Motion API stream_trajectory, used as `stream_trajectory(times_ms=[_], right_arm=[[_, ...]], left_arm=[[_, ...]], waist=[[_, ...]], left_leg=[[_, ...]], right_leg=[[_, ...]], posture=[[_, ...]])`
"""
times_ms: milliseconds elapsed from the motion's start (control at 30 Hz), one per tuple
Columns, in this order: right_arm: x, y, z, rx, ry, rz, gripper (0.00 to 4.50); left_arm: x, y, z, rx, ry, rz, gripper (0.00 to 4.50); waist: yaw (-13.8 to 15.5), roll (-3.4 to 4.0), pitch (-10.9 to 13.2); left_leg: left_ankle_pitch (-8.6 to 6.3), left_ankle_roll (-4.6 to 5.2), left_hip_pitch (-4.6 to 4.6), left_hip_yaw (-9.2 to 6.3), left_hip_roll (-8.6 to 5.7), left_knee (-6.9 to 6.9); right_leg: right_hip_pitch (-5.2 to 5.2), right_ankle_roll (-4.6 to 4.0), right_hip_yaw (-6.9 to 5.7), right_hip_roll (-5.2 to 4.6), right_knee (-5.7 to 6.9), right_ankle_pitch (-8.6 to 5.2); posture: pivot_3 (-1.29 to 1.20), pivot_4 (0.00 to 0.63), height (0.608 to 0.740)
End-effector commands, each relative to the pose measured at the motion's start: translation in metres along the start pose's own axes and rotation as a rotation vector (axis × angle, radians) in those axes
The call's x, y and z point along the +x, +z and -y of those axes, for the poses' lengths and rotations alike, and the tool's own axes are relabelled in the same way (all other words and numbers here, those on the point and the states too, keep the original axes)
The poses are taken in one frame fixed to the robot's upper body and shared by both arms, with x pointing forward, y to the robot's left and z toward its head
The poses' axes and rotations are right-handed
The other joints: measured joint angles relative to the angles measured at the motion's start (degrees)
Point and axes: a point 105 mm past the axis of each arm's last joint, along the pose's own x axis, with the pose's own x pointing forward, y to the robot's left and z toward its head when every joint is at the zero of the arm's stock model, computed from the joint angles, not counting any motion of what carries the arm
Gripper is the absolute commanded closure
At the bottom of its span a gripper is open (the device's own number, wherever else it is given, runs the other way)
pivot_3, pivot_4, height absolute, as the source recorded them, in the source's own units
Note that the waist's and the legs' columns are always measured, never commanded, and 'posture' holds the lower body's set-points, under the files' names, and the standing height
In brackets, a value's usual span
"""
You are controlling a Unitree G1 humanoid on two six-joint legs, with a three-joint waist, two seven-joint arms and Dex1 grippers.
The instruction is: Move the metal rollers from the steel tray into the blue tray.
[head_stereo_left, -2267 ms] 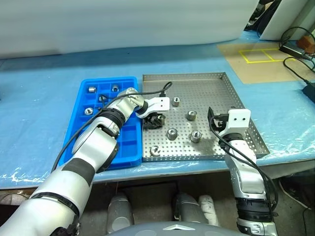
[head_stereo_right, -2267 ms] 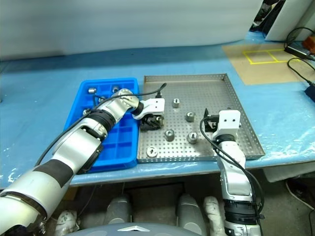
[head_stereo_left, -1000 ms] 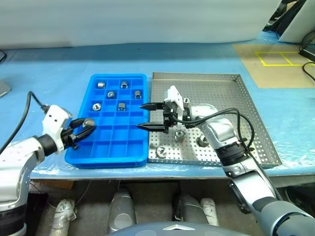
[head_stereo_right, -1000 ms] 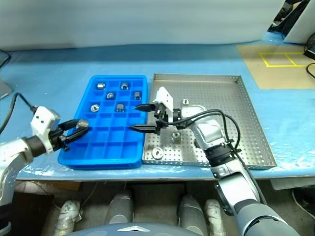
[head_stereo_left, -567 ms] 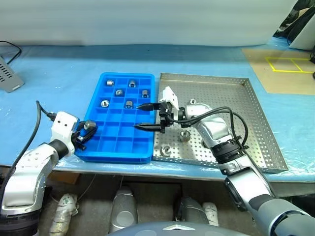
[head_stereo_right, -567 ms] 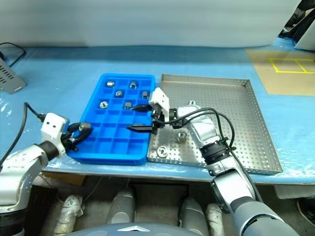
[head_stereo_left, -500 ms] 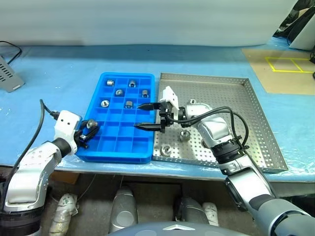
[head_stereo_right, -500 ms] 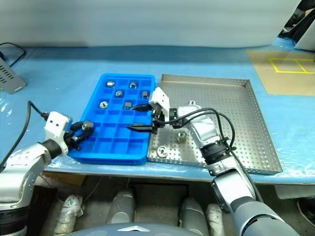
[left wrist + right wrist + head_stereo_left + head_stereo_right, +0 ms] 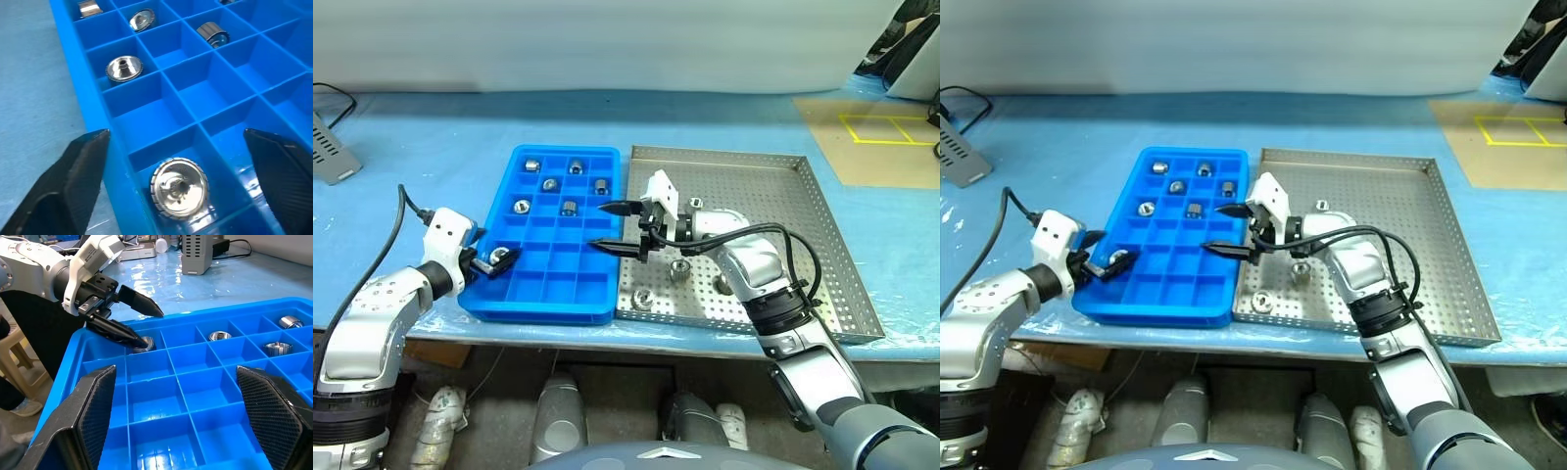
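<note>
A bench (image 9: pixel 440 147) covered with a blue sheet carries everything. At its far left edge lies a grey vented box (image 9: pixel 330 162) with a black cable. Far right, a brown board (image 9: pixel 867 137) shows yellow taped squares.

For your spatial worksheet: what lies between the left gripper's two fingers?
One metal roller sits in a compartment of the blue tray, between the open left gripper's fingers in the left wrist view.

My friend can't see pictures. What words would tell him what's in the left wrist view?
A shiny metal roller sits in a square compartment of the blue tray, between the two open black fingers of the robot's left pincer. More rollers rest in compartments farther along the tray, which lies on a light blue table cover.
</note>
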Motion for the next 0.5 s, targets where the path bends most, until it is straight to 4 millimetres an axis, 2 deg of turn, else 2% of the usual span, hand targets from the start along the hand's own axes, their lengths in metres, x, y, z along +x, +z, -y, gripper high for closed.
stream_trajectory(times_ms=[33,100,167,233,400,500], right_arm=[[-0.011,0.009,0.002,-0.034,-0.034,0.027,0.39],[-0.019,0.011,0.004,-0.019,-0.050,0.042,0.39],[-0.034,0.015,0.008,0.023,-0.085,0.076,0.39],[-0.046,0.015,0.012,0.048,-0.119,0.081,0.39],[-0.089,0.006,0.022,0.062,-0.274,0.039,0.39],[-0.102,0.002,0.023,0.060,-0.348,0.025,0.39]], left_arm=[[0.000,0.029,0.004,0.060,-0.078,0.072,0.01],[0.002,0.047,0.007,0.082,-0.123,0.117,0.01],[0.009,0.074,0.020,0.092,-0.220,0.189,0.01],[0.017,0.089,0.034,0.093,-0.309,0.227,0.01],[0.058,0.097,0.083,0.199,-0.603,0.169,0.01],[0.072,0.097,0.106,0.258,-0.737,0.132,0.01]], waist=[[0.1,-0.04,0.0],[0.0,-0.05,0.0],[0.0,-0.05,0.0],[-0.1,-0.05,0.0],[-0.6,-0.05,0.0],[-2.6,-0.06,0.0]], left_leg=[[0.03,-0.05,-0.03,0.00,-0.01,0.00],[0.06,-0.09,-0.07,0.00,-0.01,0.02],[0.07,-0.10,-0.06,0.00,-0.02,0.02],[0.10,-0.11,-0.08,0.00,-0.05,0.05],[0.12,-0.09,-0.05,0.02,-0.10,0.07],[0.14,-0.08,-0.06,0.02,-0.11,0.07]], right_leg=[[0.00,0.00,-0.01,0.00,-0.01,0.00],[0.00,0.00,-0.02,0.00,-0.02,0.00],[-0.01,0.00,-0.01,0.01,-0.03,0.00],[0.00,0.00,0.01,-0.01,-0.01,0.00],[0.04,0.01,0.08,-0.03,0.01,0.00],[0.03,0.03,0.11,-0.01,-0.01,0.02]], posture=[[0.21,0.150,0.740],[0.19,0.150,0.740],[0.16,0.150,0.740],[0.13,0.150,0.740],[0.03,0.150,0.740],[-0.03,0.150,0.740]])
